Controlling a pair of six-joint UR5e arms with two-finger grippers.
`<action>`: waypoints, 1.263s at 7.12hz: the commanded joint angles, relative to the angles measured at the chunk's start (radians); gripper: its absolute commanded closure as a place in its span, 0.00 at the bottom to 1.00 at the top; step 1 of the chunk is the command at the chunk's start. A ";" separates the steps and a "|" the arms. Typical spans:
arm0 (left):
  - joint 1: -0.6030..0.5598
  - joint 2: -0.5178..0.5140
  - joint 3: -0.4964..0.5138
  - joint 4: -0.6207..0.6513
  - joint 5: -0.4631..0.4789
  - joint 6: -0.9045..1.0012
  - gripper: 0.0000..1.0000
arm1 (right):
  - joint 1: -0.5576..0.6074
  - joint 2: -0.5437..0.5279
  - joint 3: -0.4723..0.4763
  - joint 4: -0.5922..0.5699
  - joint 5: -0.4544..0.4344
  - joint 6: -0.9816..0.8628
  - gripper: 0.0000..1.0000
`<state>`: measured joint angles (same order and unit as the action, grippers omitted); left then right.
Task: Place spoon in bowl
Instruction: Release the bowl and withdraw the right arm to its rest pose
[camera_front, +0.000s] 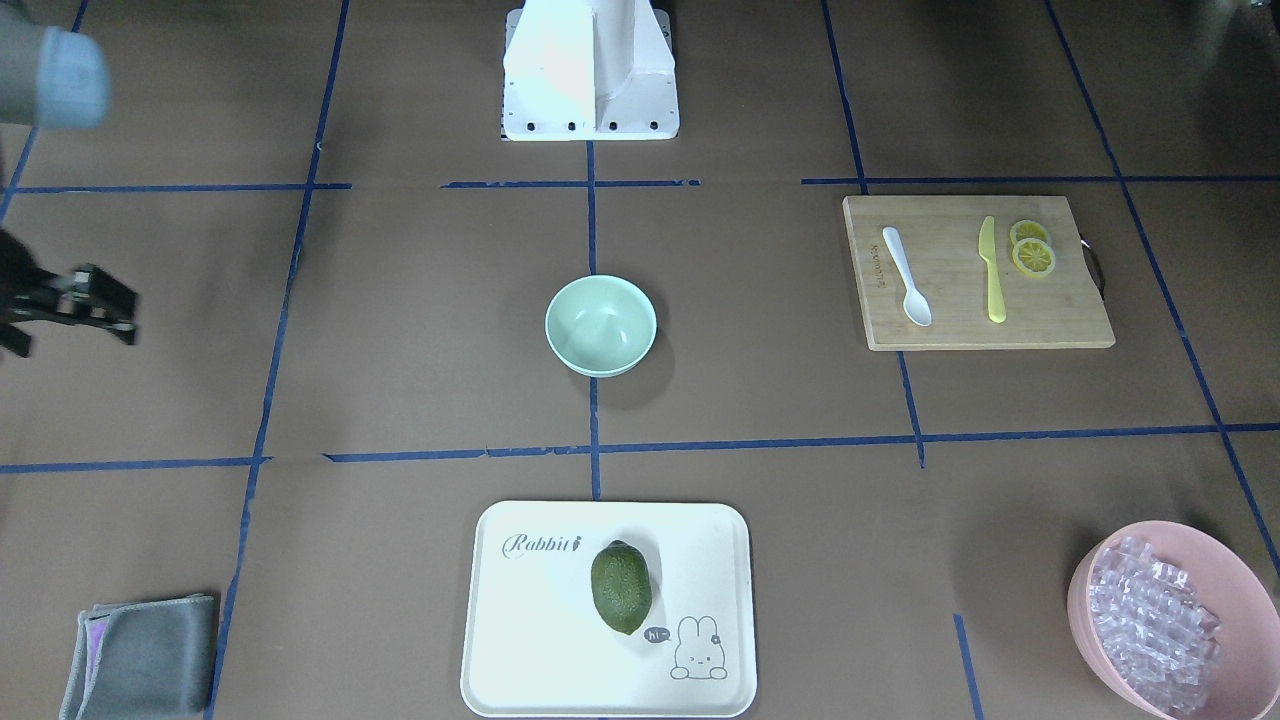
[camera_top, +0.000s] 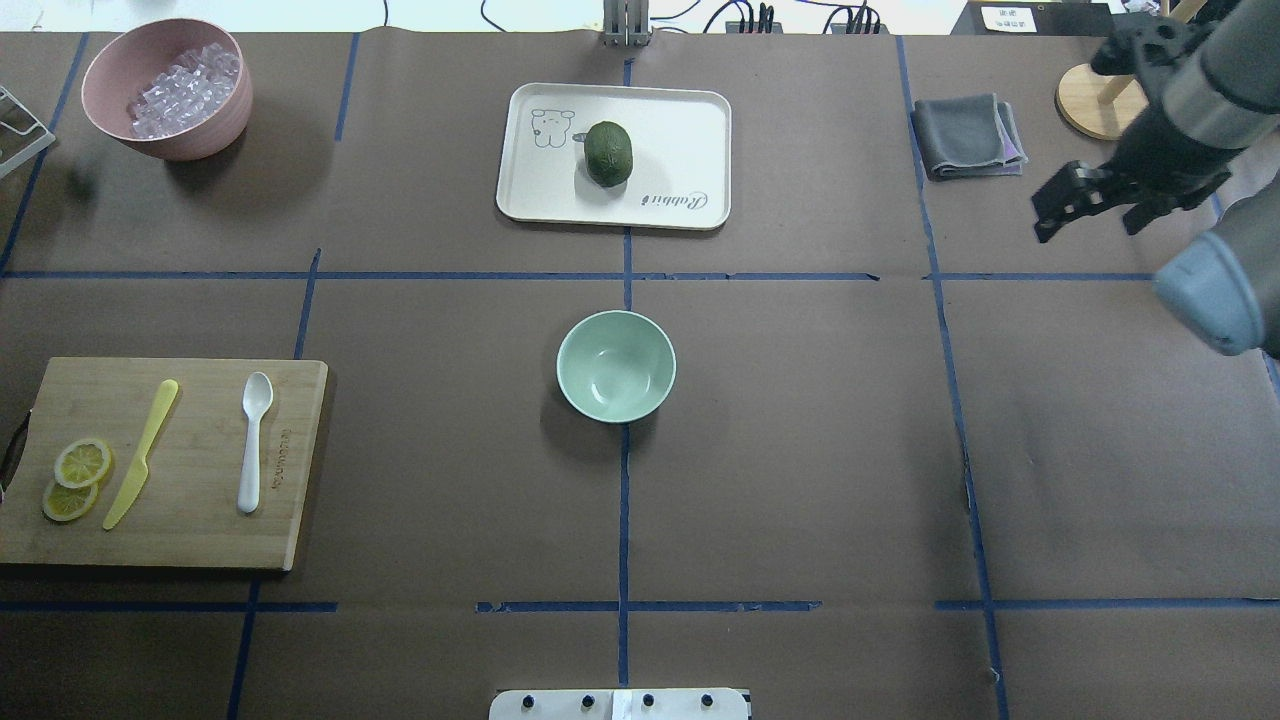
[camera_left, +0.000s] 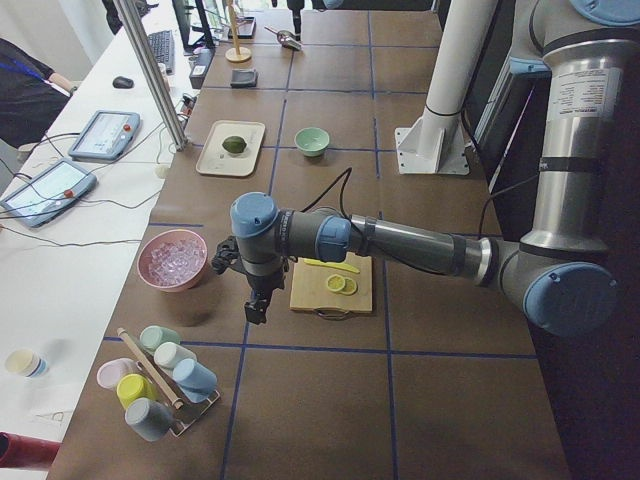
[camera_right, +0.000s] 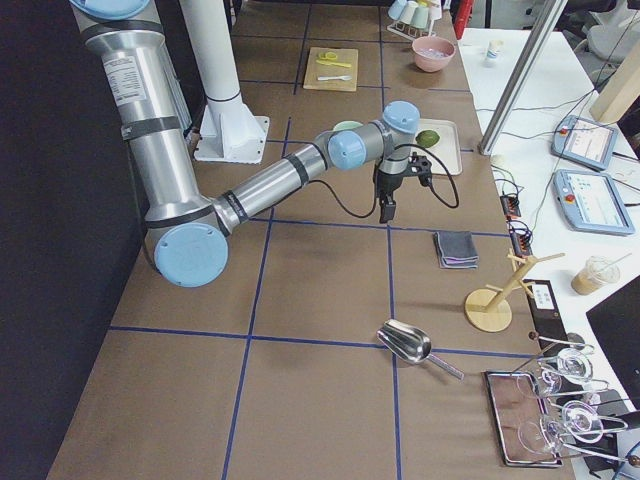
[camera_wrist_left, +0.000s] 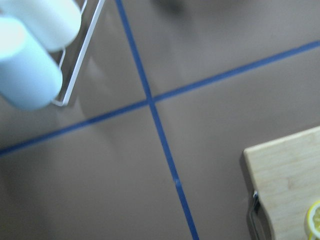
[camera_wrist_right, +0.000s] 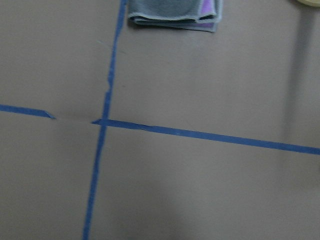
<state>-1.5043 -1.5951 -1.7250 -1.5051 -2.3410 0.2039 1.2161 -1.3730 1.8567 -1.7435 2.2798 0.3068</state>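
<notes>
One white spoon (camera_top: 255, 440) lies flat on the wooden cutting board (camera_top: 200, 530), beside the yellow knife (camera_top: 142, 452) and well apart from the mint bowl (camera_top: 616, 365) mid-table. We see the left gripper (camera_left: 257, 308) hovering near the board's end, its jaws open. The right gripper (camera_top: 1088, 225) is spread, empty, far across near the grey cloth (camera_top: 968, 135).

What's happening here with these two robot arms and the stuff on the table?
Nothing is being handled yet. The white spoon lies on the wooden cutting board beside a yellow knife, and the mint-green bowl sits empty at the table's centre. The left gripper hangs above the table just past the board's handle end; it is open. The right gripper is open and empty, near a folded grey cloth.
</notes>
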 joint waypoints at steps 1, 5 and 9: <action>0.003 -0.012 0.001 -0.012 -0.066 -0.035 0.00 | 0.173 -0.171 0.004 0.001 0.032 -0.338 0.00; 0.226 -0.008 -0.031 -0.184 -0.077 -0.391 0.00 | 0.290 -0.317 0.013 0.005 0.020 -0.517 0.00; 0.565 0.003 -0.074 -0.497 0.162 -1.064 0.00 | 0.289 -0.319 0.015 0.005 0.021 -0.517 0.00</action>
<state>-1.0403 -1.5930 -1.7744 -1.9629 -2.2426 -0.7102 1.5048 -1.6922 1.8709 -1.7380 2.3009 -0.2101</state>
